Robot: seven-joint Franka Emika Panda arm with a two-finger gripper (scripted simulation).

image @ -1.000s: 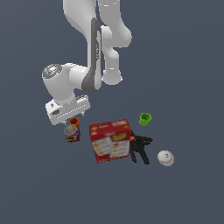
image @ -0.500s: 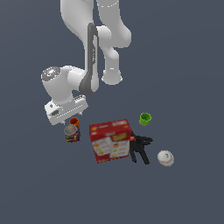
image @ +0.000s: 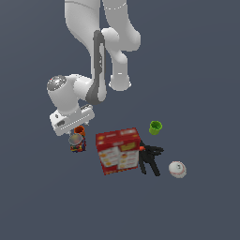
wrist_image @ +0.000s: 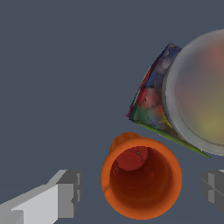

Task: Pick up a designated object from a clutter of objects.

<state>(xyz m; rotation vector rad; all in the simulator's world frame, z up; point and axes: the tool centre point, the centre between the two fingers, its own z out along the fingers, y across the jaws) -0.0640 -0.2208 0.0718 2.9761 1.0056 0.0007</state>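
Note:
The small orange cup (wrist_image: 141, 178) stands upright, seen from above in the wrist view, between my two fingers. My gripper (wrist_image: 142, 189) is open, with one finger (wrist_image: 61, 194) on one side of the cup and the other finger (wrist_image: 213, 187) on the other side, neither touching it. In the exterior view the orange cup (image: 79, 130) peeks out just under my gripper hand (image: 71, 119), right beside the silver-topped can (image: 77, 141). The can (wrist_image: 192, 94) also shows in the wrist view, close to the cup.
The red cracker box (image: 118, 150) lies to the exterior view's right of the can. Further right are the black pronged tool (image: 149, 158), the green cup (image: 155, 127) and the white baseball (image: 177, 169).
The arm has shifted slightly toward the exterior view's left and lowered a little over the orange cup. The objects have not moved.

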